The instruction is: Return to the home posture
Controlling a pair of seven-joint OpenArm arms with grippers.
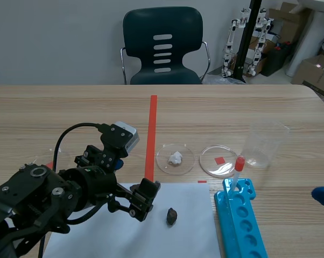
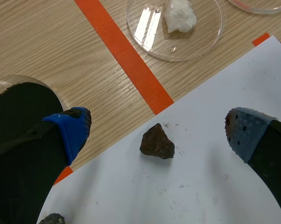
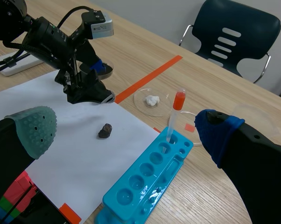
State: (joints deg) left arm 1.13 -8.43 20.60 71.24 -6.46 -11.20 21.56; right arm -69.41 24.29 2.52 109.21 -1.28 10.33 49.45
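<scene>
While the left gripper (image 2: 157,129) hangs released above a dark rock (image 2: 157,142) on white paper (image 2: 206,186), the right gripper (image 3: 126,128) is likewise released.

Right tool (image 3: 125,129), spread wide, flanks rack (image 3: 145,186) holding 1 tube (image 3: 176,112).

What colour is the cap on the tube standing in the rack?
The cap is orange-red; the right wrist view shows it best.
</scene>
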